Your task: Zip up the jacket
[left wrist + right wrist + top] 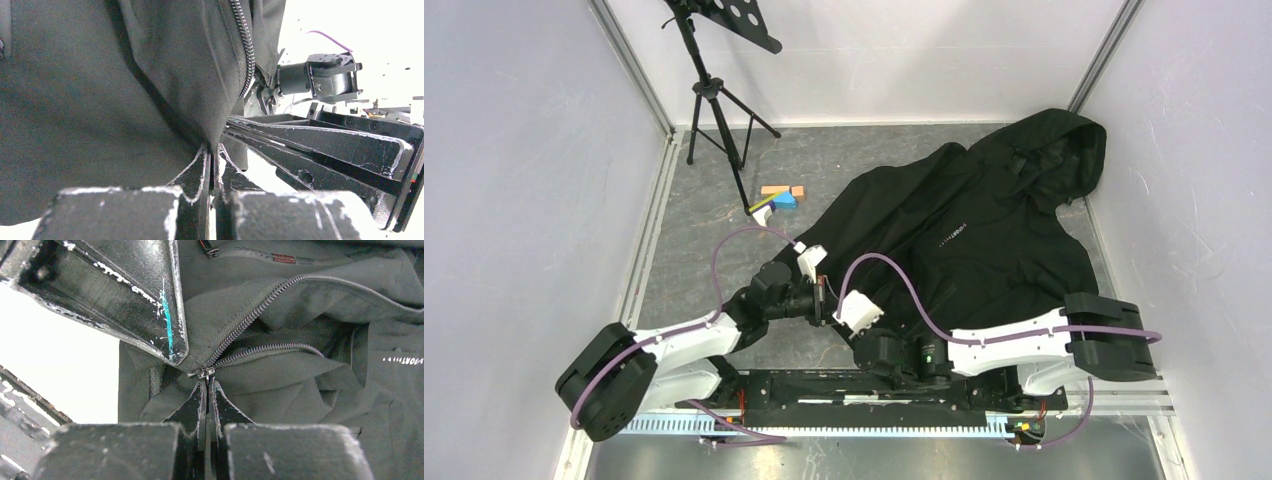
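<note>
jacket [964,230] lying diagonally, hood [1064,150] toward far right

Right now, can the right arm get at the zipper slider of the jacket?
Likely yes: the right tool sits shut at the zipper slider of the jacket, seemingly pinching it; nothing lies between.

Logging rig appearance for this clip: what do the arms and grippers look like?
The left arm and right arm have white link shells and bulky black joint housings, each trailed by a purple cable. A small white block sits by each wrist. The left gripper and right gripper have flat, tapering black fingers with edges scuffed white; one finger bears a teal streak.
</note>
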You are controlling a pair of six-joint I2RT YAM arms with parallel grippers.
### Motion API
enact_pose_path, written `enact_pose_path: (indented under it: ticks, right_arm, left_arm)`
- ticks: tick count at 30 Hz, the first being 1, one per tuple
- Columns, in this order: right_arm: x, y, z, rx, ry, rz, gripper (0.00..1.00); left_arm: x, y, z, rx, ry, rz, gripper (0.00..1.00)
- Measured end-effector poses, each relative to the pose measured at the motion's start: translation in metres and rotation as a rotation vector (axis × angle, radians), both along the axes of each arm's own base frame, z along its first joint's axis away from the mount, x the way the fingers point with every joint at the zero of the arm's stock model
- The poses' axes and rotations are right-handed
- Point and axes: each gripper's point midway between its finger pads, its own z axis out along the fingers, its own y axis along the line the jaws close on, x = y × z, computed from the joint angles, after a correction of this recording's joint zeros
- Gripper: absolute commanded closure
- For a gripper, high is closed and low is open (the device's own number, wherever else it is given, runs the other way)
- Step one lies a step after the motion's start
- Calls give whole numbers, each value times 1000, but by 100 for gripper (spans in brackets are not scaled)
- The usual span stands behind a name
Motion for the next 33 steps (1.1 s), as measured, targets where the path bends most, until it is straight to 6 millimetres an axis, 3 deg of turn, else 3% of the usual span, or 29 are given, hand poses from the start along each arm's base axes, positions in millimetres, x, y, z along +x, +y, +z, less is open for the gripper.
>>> enact_pose_path:
  ticks: [5, 12, 17, 23, 29, 31, 33]
  right_arm:
    - [2, 5, 8, -114, 19, 103, 100]
    - [-1, 16, 14, -243, 102, 266, 100]
    - [12, 11, 9, -221, 208, 326, 100]
    - [28, 8, 17, -157, 244, 385, 100]
    - [16, 12, 15, -89, 261, 511, 99]
    - [11, 11, 8, -77, 271, 535, 99]
    - [7, 11, 4, -61, 275, 550, 99]
  left_arm:
    - [-1, 4, 4, 11, -25, 13, 98]
    - [-5, 11, -10, 85, -6, 38, 98]
    - [-4, 10, -9, 87, -16, 45, 98]
    - [1, 9, 9, 40, -74, 65, 98]
    - [-3, 11, 5, 54, -62, 60, 98]
    - [-5, 12, 1, 66, -49, 54, 92]
    - [-7, 12, -2, 76, -40, 51, 79]
